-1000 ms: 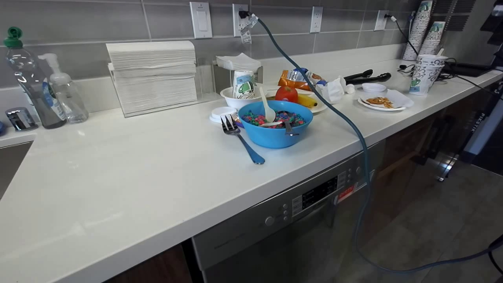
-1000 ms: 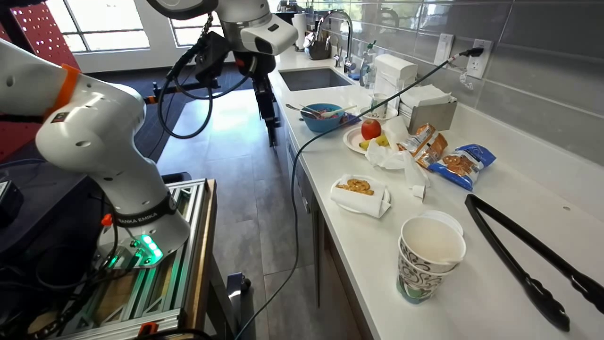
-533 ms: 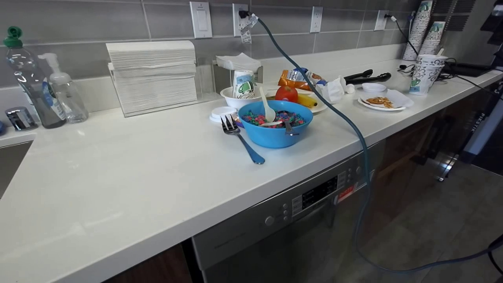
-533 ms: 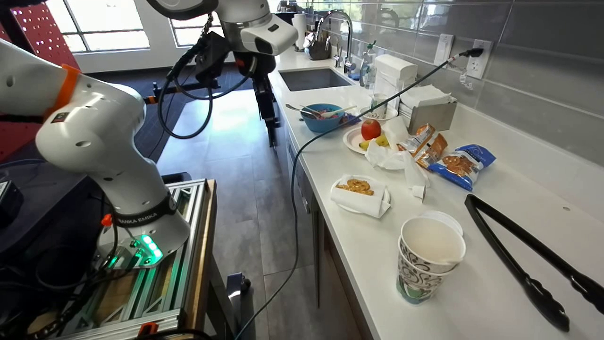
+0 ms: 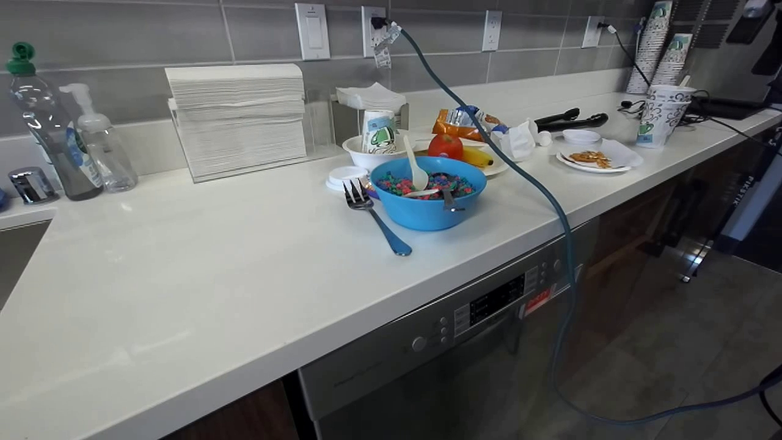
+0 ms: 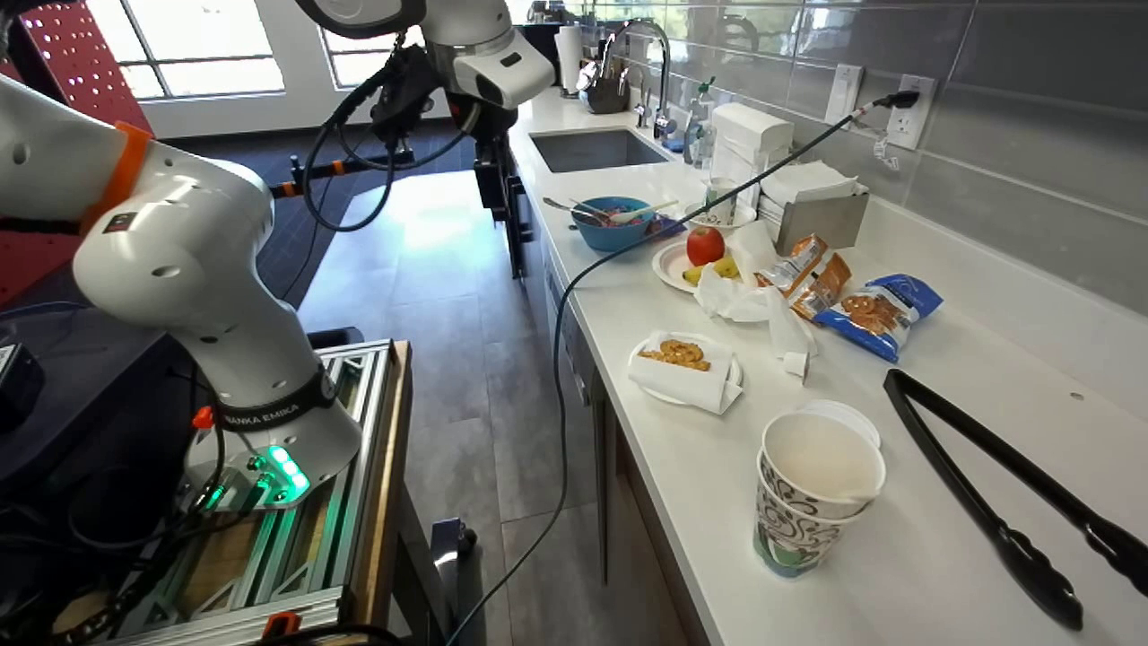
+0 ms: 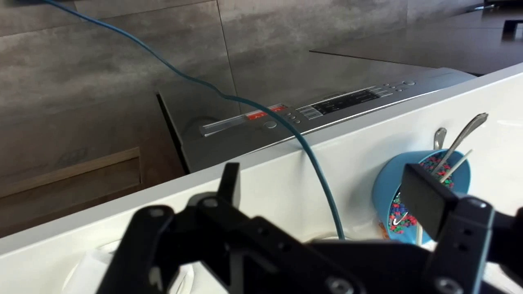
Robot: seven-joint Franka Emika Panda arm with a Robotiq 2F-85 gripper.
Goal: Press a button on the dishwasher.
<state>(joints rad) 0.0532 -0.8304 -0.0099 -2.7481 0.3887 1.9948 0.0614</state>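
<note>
The dishwasher (image 5: 366, 379) is a grey steel front under the counter in an exterior view. Its top strip bears a dark display (image 5: 498, 299), small buttons (image 5: 443, 330) on both sides and a red label. The wrist view shows the dishwasher (image 7: 229, 149) from above, with a teal cord crossing its control strip near the red label. My gripper (image 7: 327, 190) is open with nothing between its fingers, and no finger covers the control strip. In an exterior view the gripper (image 6: 517, 260) hangs fingers-down at the counter's front edge, near the blue bowl; its distance to the dishwasher front is unclear.
A teal cord (image 7: 304, 141) runs from the wall outlet over the counter edge and crosses the strip's end. A blue bowl (image 5: 421, 211) with utensils and a fork (image 5: 383, 226) are near the counter edge (image 5: 293, 348). Plates, cups and tongs (image 6: 987, 502) stand further along.
The arm's hand has shifted slightly left and up in an exterior view, and the gripper has turned or tilted a little. Dark parts at an exterior view's top right have come further into view.
</note>
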